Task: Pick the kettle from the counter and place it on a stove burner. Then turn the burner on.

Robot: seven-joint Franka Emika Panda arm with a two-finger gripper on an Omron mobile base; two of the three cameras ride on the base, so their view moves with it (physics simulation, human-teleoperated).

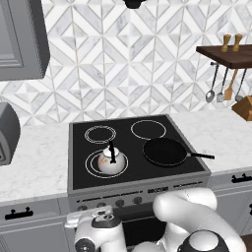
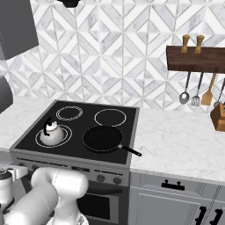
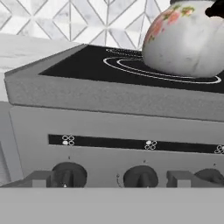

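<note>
Black glass lay ahead of me, and on it the kettle [image 1: 110,161] sat upright inside the largest double-ringed stove burner [image 1: 90,166], at the front left of the cooktop. It stood apart from my claw, which held nothing.

My claw [image 1: 93,218] hung low in front of the stove, level with the row of knobs [image 3: 140,176] under the front edge. In the hand view its tips [image 3: 40,179] stood to either side of the middle knob, wide apart and not touching it, so the claw was spread, not clenched. Above the knobs ran a dark strip of small white burner marks [image 3: 150,144]. The kettle's white belly with its pinkish flowers loomed at the upper right of that view.

A black frying pan [image 1: 165,151] rested on the front right burner, its handle pointing right towards the marble counter [image 2: 176,145]. Behind were a smaller double-ringed circle [image 1: 100,134] and a single-ringed one [image 1: 148,129]. Utensils [image 2: 200,94] hung below a wooden shelf [image 2: 195,59] on the tiled wall.
</note>
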